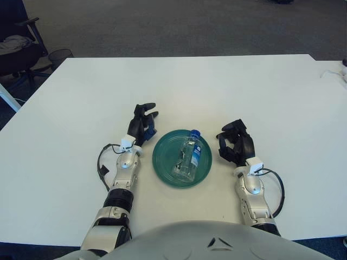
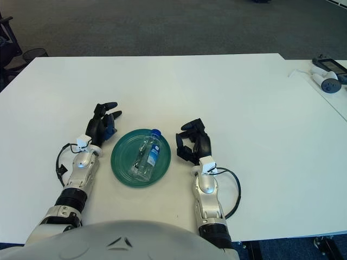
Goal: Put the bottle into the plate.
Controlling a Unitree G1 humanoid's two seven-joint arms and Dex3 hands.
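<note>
The bottle [image 1: 187, 157] lies on its side inside the plate [image 1: 162, 165], with its blue cap at about 12 o'clock, close to the far rim. I judge the task is done, or nearly.

My left hand [image 1: 142, 124] is just beside the plate at about 10 o'clock. Its fingers are bent loosely and hold nothing. My right hand [image 1: 236, 145] is near the plate at about 3 o'clock. Its fingers are curled inward, and it also holds nothing.

What can go wrong from here? The bottle is round and smooth, so a small push can make it roll. The plate is shallow, with a low rim, and I think this rim will not stop a rolling bottle well. If my left hand touches the rim when it moves, the plate may slide on the smooth white surface [image 1: 227, 86] and shake the bottle.

The bottle is clear plastic with a blue label. The plate is dark green, round, and looks hard and a little glossy.
</note>
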